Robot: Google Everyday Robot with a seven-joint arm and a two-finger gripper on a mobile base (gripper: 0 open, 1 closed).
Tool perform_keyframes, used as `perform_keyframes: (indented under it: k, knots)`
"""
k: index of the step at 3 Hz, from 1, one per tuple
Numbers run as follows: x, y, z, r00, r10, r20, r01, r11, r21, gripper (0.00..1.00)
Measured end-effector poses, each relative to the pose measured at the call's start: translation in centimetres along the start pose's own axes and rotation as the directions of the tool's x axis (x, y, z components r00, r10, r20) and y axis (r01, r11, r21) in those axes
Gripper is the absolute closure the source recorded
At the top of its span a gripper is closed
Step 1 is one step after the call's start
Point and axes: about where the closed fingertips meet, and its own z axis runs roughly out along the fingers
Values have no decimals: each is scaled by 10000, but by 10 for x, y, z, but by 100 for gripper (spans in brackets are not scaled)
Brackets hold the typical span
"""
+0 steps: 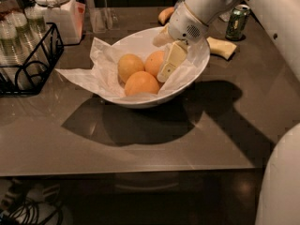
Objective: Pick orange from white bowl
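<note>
The white bowl (199, 64), lined with crumpled white paper (101, 60), stands mid-table. It holds three round fruits: a paler, yellower one (129, 66) at the left, a deep orange one (141, 83) at the front, and another orange (153, 61) at the back right. My gripper (165, 53) reaches down into the bowl from the upper right. It is open. One cream finger (170, 62) lies against the right side of the back-right orange. The other finger (161, 36) is behind that orange. Nothing is lifted.
A black wire rack (35, 64) with cups stands at the left edge, with a white lidded container (56, 11) behind it. A green can (236, 21) and a yellow object (221, 47) lie right of the bowl. The table's front edge (140, 170) is near.
</note>
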Motion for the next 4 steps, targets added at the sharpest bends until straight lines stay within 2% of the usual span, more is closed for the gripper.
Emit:
perform_keyframes:
  k: [2,3,4]
  knots:
    - [11,-1,18,9992,294,278,-282,9987,-428,15]
    - [14,-9,29,9991,286,302,-266,9975,-651,49]
    - [15,-10,31,9991,289,301,-268,9973,-684,73]
